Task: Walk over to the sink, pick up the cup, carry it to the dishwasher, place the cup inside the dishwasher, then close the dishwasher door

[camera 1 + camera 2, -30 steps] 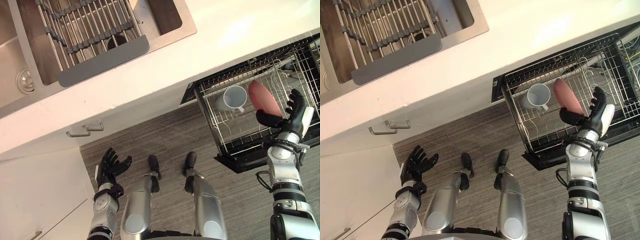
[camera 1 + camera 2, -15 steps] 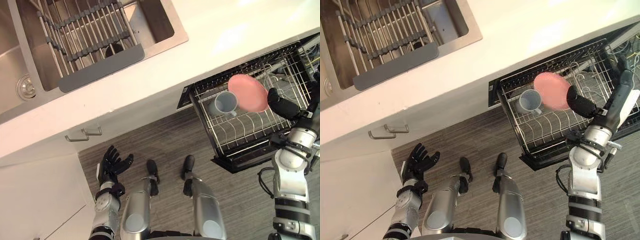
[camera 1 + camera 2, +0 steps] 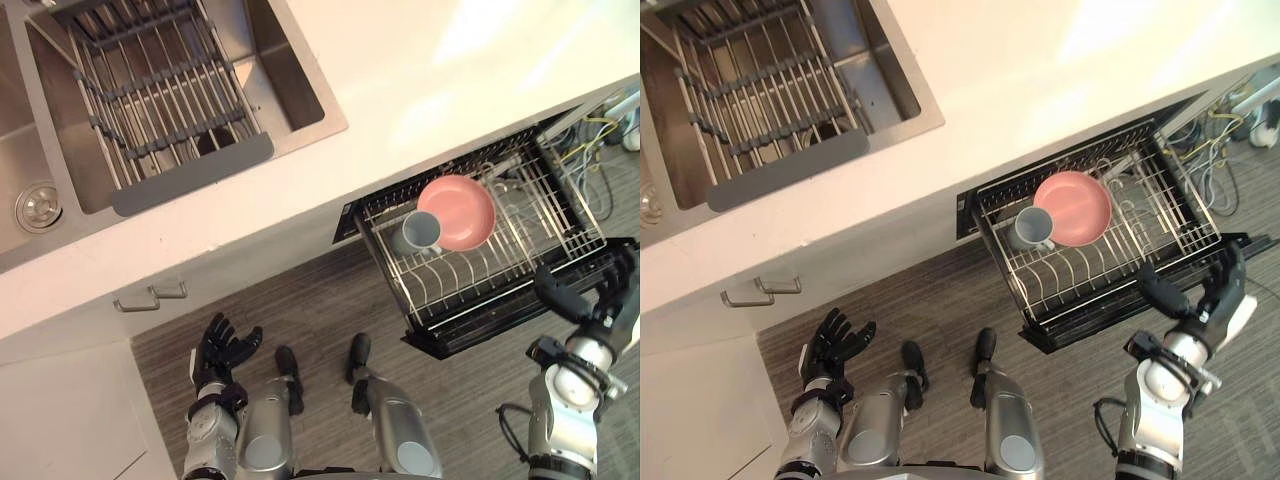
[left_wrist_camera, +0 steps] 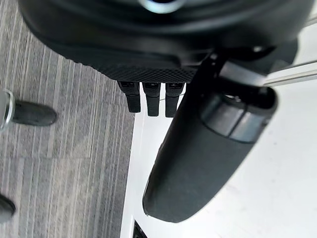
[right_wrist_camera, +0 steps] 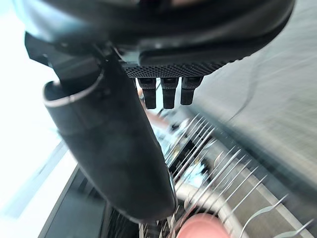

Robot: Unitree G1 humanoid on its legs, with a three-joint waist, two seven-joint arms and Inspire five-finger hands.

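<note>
One cup [image 3: 418,232], grey, is seen in the pulled-out dishwasher rack [image 3: 520,262], near the rack's left edge toward the corner under the counter [image 3: 450,60]. It is held by neither hand. One pink plate [image 3: 457,212] is propped just beside it along the rack's back edge. Its rim overlaps the cup in the eye views, and contact cannot be told. The remaining tines of the rack are bare. A dark door panel [image 3: 470,338] is noted under the rack's front edge. The right hand [image 3: 1208,312] is held off the rack's front right corner, apart from the wires. Its fingers are straight and lie side by side, its thumb is spread wide, and nothing is grasped. In its wrist view the tines and the plate's rim are seen past the thumb. The left hand [image 3: 222,348] is held low before the white cabinet [image 3: 70,400], with fingers fanned apart and nothing held. Two metal handles [image 3: 150,296] are counted on the cabinet front below the counter edge. One sink [image 3: 300,80] is set in the counter's far left corner, with one wire drying rack [image 3: 150,100] across it and one drain [image 3: 38,205] beside that. Loose cables [image 3: 590,130] are seen past the dishwasher rack's right edge. Grey plank floor [image 3: 320,300] lies below.
</note>
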